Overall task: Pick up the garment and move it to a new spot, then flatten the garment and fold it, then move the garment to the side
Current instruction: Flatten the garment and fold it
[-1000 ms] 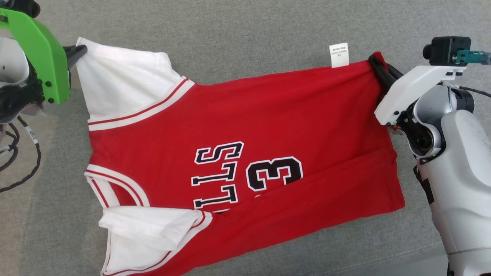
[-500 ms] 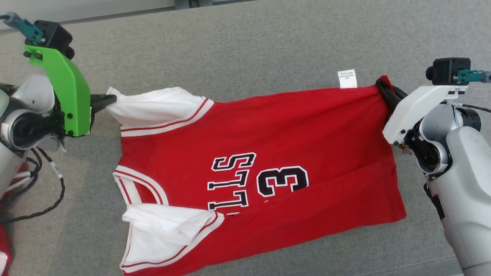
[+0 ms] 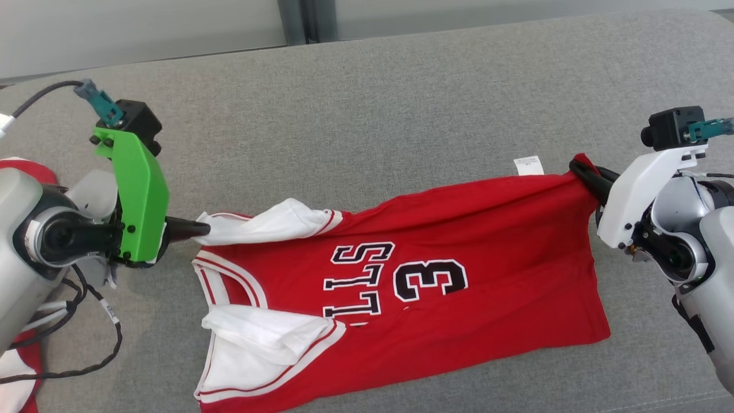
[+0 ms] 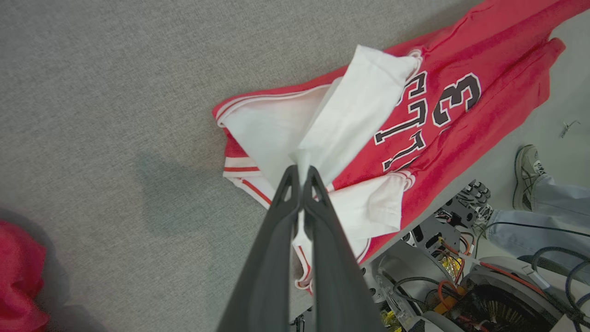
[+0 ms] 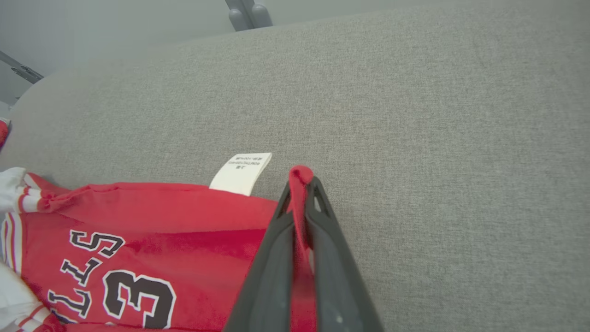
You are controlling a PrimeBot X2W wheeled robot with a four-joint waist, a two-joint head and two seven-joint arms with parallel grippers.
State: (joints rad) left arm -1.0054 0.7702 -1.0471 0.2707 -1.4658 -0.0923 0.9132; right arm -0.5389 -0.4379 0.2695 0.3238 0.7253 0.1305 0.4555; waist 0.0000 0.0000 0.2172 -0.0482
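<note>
Jersey (image 3: pixel 487 241) stretches over grey cushion (image 3: pixel 401 115) between clamped left pincer (image 3: pixel 203 230) and right pincer (image 3: pixel 576 167).

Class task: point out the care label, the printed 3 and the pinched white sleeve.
care label (image 3: pixel 528 166), head view, middle of the tag.
printed 3 (image 3: pixel 434 280), head view, centre of the digit.
pinched white sleeve (image 3: pixel 275 222), head view, its stretched middle.

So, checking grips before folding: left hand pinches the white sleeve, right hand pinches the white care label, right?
No: the right hand pinches the red hem corner; the care label lies free beside it, per the right wrist view. The left hand grips the white sleeve.
</note>
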